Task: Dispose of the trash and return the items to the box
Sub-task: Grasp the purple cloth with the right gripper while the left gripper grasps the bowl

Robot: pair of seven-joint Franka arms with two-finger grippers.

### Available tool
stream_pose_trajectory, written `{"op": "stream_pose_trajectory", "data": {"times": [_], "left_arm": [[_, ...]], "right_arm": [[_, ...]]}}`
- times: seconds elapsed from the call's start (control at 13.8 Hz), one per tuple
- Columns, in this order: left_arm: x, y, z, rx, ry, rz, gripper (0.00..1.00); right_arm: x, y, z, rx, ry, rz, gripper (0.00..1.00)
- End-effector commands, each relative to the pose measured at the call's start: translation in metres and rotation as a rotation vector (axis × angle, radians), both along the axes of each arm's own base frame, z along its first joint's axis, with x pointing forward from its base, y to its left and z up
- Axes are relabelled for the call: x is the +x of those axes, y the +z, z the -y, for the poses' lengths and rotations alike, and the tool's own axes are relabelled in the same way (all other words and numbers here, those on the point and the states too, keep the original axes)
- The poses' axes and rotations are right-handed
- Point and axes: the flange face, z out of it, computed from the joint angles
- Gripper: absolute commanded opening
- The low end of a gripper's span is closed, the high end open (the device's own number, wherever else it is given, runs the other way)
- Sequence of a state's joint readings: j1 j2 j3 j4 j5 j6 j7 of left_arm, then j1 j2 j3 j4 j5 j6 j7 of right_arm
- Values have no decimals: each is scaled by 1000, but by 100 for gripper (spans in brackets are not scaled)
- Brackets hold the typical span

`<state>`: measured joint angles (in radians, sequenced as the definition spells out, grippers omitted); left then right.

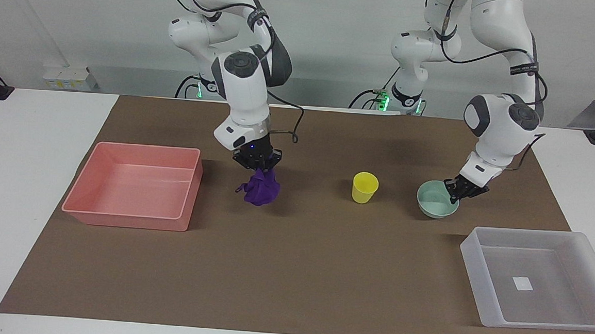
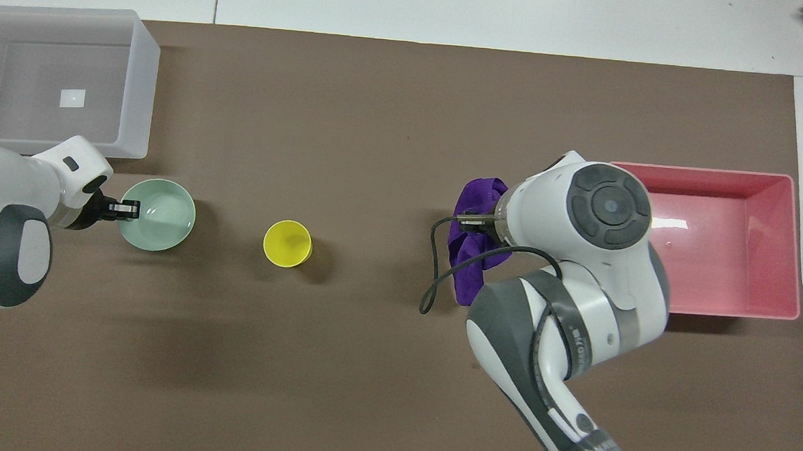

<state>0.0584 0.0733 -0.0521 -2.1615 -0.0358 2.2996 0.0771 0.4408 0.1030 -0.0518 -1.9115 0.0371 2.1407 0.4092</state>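
My right gripper [image 1: 257, 167] is clamped shut on the top of the purple cloth [image 1: 260, 190], which hangs bunched beneath it over the brown mat [image 1: 291, 270], beside the pink tray [image 1: 134, 219] that sits toward my right arm's end of the table. My left gripper [image 1: 455, 196] is pinched tight on the rim of the mint-green bowl [image 1: 435, 202], on the side toward my left arm's end; the bowl tilts a little. I cannot tell whether it has left the mat. The yellow cup [image 1: 365, 187] stands upright on the mat between cloth and bowl, apart from both. The clear plastic tray [image 1: 481, 281] lies farther from me than the bowl, near it, with a white sticker [image 1: 522, 283] on its floor.
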Motion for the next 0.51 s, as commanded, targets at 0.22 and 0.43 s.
{"op": "stream_pose_trajectory", "data": {"times": [0.22, 0.43], "left_arm": [[37, 62, -35, -6, 3, 40, 0], [65, 78, -48, -2, 23, 115, 0]], "right_arm": [[-7, 79, 88, -130, 20, 54, 0], [5, 105, 155, -149, 18, 55, 0]]}}
